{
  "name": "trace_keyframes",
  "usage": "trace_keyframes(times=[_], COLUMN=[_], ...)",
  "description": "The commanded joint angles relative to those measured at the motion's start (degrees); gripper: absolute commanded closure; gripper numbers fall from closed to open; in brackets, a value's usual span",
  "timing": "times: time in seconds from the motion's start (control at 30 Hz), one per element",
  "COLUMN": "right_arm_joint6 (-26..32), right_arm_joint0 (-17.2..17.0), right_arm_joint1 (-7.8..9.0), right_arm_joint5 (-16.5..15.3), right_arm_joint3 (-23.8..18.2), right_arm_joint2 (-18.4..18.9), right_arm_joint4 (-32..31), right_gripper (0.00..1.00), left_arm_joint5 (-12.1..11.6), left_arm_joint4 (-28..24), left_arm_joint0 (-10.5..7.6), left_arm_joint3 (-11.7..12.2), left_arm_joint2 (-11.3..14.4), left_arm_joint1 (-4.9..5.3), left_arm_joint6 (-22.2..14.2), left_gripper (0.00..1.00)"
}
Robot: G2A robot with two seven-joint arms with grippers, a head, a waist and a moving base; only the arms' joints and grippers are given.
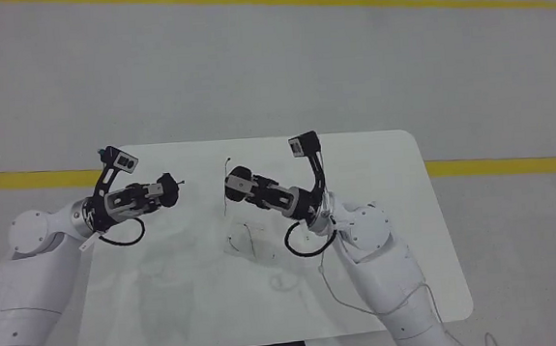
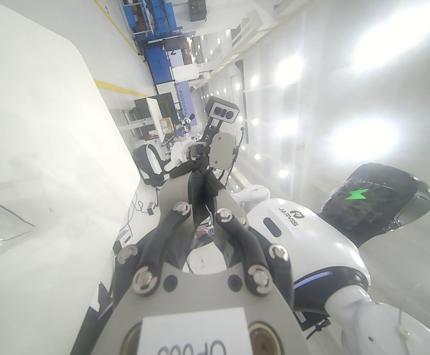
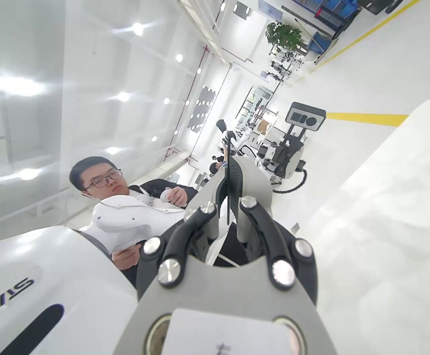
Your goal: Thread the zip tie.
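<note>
1. The left gripper [image 1: 169, 187] [image 2: 201, 178] hangs over the left part of the white table [image 1: 374, 166], with its tips pointing right. Its fingers are drawn together and the dark pads meet at the tips. I cannot tell whether anything lies between them.
2. A white label [image 2: 198, 327] with dark print sits on the left gripper's base. The frame edge cuts it off.
3. The two grippers face each other above the table, near but apart.
4. The right gripper [image 1: 232, 186] [image 3: 230, 188] is over the middle of the table, pinched narrow on the zip tie [image 1: 228, 167] [image 3: 228, 144].
5. The zip tie is a thin black strip held off the table. It passes between the finger pads, and its ends stick out toward the far side and the near side.
6. A few loose ties [image 1: 247, 235] lie on the table just to the near side of the right gripper.
7. The right gripper's base also carries a white label [image 3: 228, 331], mostly out of frame.
8. A yellow floor line [image 1: 510, 164] runs past the table's right edge.
</note>
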Motion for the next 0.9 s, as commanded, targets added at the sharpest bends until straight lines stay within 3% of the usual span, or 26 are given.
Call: trace_keyframes(times=[0.0,0.1,0.27,0.57,0.7,0.87], right_arm_joint6=[0.0,-1.4,-2.4,-9.1,-17.8,-32.8], right_arm_joint0=[0.0,-0.1,1.8,6.3,8.4,12.0], right_arm_joint1=[0.00,0.03,0.06,0.47,1.51,4.22], right_arm_joint5=[0.0,0.0,0.0,0.0,0.0,0.0], right_arm_joint3=[0.0,0.0,-3.5,-4.6,-2.3,1.1], right_arm_joint2=[0.0,-0.2,-1.7,-7.2,-11.5,-19.4], right_arm_joint4=[0.0,-1.1,-6.1,-16.9,-24.0,-33.3], right_gripper=[1.00,1.00,1.00,1.00,1.00,1.00], left_arm_joint5=[0.0,0.0,5.1,9.5,9.9,10.0], left_arm_joint4=[0.0,0.0,-0.5,-1.8,-2.2,-2.4], left_arm_joint0=[0.00,0.00,0.04,-0.76,-0.73,-0.48], left_arm_joint3=[0.0,0.0,-0.8,0.7,1.1,0.9], left_arm_joint2=[0.0,0.0,1.8,2.9,2.9,2.9], left_arm_joint1=[0.00,0.00,0.02,0.35,0.54,0.75], left_arm_joint6=[0.0,0.0,2.3,1.8,1.8,2.6], left_gripper=[1.00,1.00,1.00,1.00,1.00,1.00])
